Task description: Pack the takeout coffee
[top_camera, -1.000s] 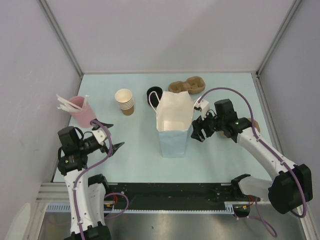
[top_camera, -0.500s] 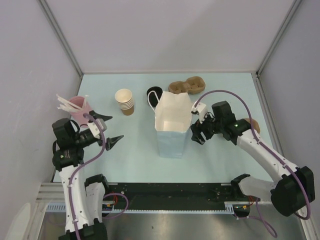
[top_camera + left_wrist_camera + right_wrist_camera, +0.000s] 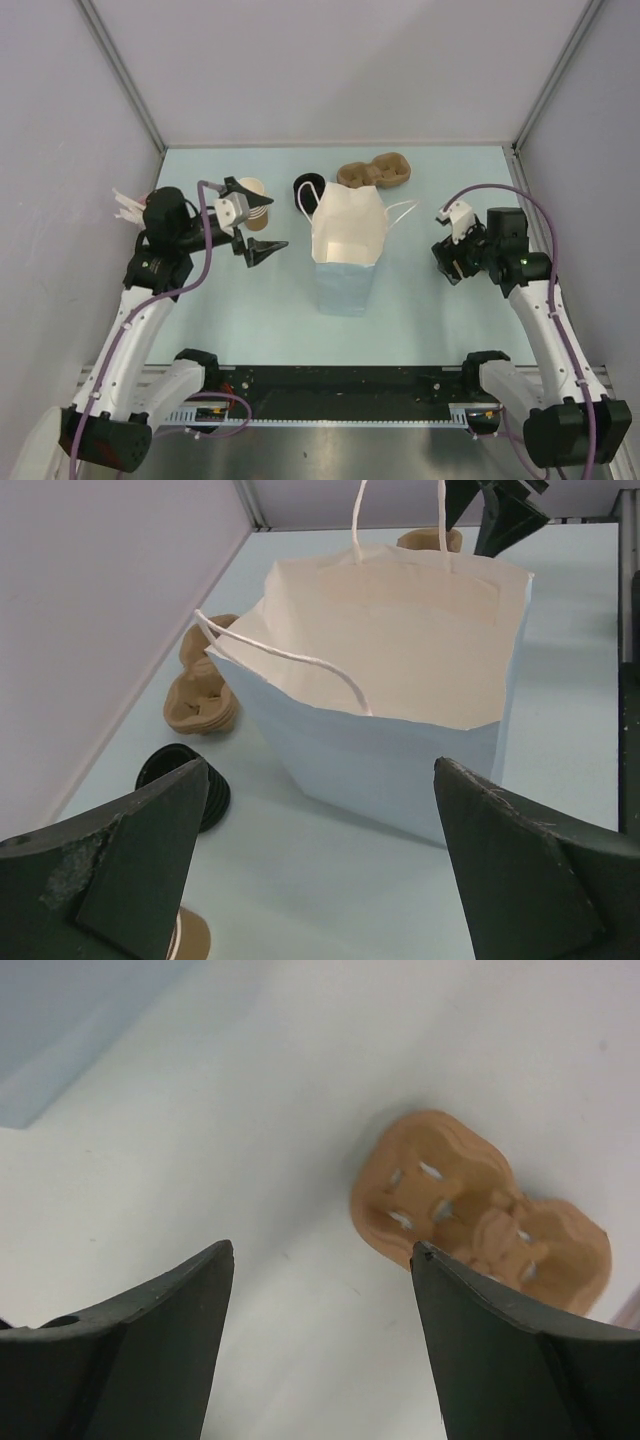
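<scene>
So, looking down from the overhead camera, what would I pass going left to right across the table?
Thin white stirrers → stack of tan paper cups → round black plastic lids → white paper bag → right gripper.

Light bright, even and diffuse; shadows short. Top view sharp edge to edge; paper bag (image 3: 347, 285) face toward 6 o'clock in soft shade; walls (image 3: 330, 70) lean outward toward 12 o'clock, wide-angle. Left wrist: left fingers (image 3: 120, 850) at 7 and 5 o'clock dark, slightly soft. Right wrist: right fingers (image 3: 130, 1350) fairly sharp, table (image 3: 300, 1080) washed near white, carrier (image 3: 480, 1215) at 3 o'clock soft, faint shadow.
</scene>
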